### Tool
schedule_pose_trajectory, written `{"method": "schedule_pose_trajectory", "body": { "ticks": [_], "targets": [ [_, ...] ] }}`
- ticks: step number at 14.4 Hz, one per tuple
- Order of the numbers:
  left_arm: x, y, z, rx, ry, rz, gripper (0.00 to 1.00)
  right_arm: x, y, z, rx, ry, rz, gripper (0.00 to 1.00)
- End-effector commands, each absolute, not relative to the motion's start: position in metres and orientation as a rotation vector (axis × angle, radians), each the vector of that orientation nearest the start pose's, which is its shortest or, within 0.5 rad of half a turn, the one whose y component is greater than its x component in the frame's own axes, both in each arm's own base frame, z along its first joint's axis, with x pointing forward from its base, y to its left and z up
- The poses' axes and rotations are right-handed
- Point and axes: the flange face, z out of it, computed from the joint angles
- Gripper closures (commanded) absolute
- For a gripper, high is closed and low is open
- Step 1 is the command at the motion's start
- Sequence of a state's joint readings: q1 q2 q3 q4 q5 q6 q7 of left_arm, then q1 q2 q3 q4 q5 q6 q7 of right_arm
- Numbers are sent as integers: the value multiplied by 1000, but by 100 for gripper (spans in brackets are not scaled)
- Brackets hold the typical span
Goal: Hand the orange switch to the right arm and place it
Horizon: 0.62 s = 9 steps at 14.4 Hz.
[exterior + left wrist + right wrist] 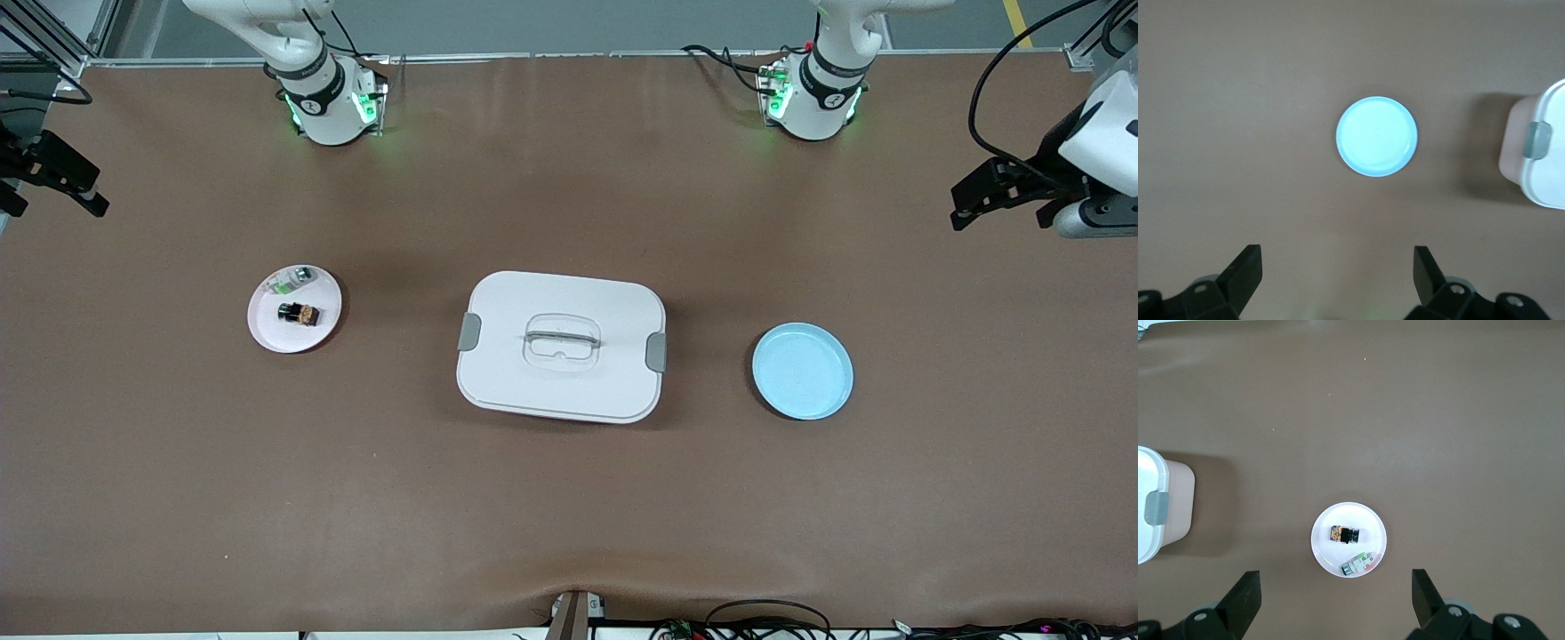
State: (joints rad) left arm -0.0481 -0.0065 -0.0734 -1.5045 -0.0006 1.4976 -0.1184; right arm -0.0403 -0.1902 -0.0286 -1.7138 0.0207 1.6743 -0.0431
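Observation:
The orange switch (298, 313), a tiny black block with orange-copper markings, lies on a small white plate (267, 331) toward the right arm's end of the table. It also shows in the right wrist view (1345, 535) on that plate (1325, 553). My right gripper (89, 197) is open and empty, high over the table edge at that end; in its wrist view (1337, 597) the plate lies just past the fingertips. My left gripper (965, 206) is open and empty, high over the left arm's end of the table; it also shows in its own wrist view (1338, 273).
A small green-and-white part (293, 280) shares the white plate, farther from the front camera than the switch. A white lidded box (560, 347) with grey latches stands mid-table. An empty light-blue plate (803, 371) lies toward the left arm's end, also in the left wrist view (1377, 136).

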Motion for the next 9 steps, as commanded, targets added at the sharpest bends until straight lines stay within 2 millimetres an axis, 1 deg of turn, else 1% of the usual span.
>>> {"method": "schedule_pose_trajectory", "body": {
  "ticks": [1, 4, 6, 7, 9],
  "targets": [
    [529, -68, 665, -3157, 35, 13, 0, 507, -37, 672, -3104, 60, -230, 0],
    [528, -68, 665, -3143, 49, 25, 0, 507, -35, 673, -3103, 58, -232, 0],
    [529, -63, 679, -3144, 92, -21, 0, 504, -34, 670, -3103, 59, -177, 0],
    [530, -62, 680, -3144, 95, -26, 0, 502, -35, 669, -3104, 63, -153, 0],
    [532, -61, 678, -3145, 90, -21, 0, 503, -35, 674, -3104, 58, -170, 0]
  ]
}}
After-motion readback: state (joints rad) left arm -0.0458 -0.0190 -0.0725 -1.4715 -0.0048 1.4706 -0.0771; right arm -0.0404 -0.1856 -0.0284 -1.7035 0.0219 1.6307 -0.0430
